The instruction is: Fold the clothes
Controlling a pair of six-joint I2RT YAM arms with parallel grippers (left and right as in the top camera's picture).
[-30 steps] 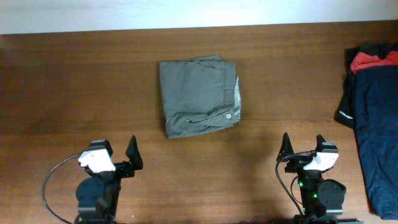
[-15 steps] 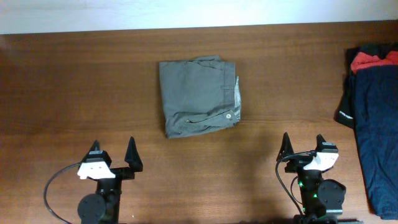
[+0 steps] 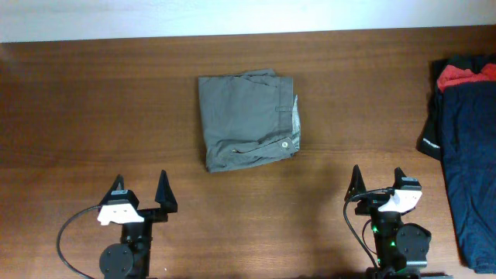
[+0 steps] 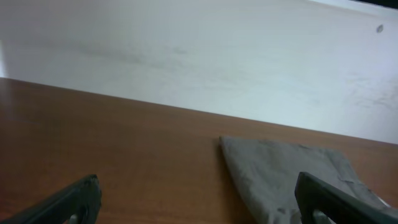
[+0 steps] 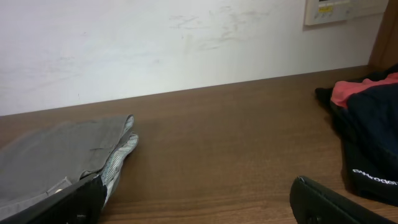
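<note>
The grey-olive shorts (image 3: 248,119) lie folded into a compact rectangle at the table's middle back, metal button and paler lining at the right edge. They show in the left wrist view (image 4: 292,177) and the right wrist view (image 5: 59,162). My left gripper (image 3: 140,191) is open and empty near the front edge, left of and in front of the shorts; its fingers frame the left wrist view (image 4: 199,202). My right gripper (image 3: 377,182) is open and empty near the front edge, to the right of the shorts; it also shows in the right wrist view (image 5: 199,202).
A dark navy garment (image 3: 467,155) with a red cloth (image 3: 465,74) on top lies at the table's right edge, also in the right wrist view (image 5: 367,130). A white wall runs along the table's far edge. Bare wood lies between the grippers and the shorts.
The left wrist has turned level, its fingers now pointing straight toward the back. The shorts and the right arm have not moved.
</note>
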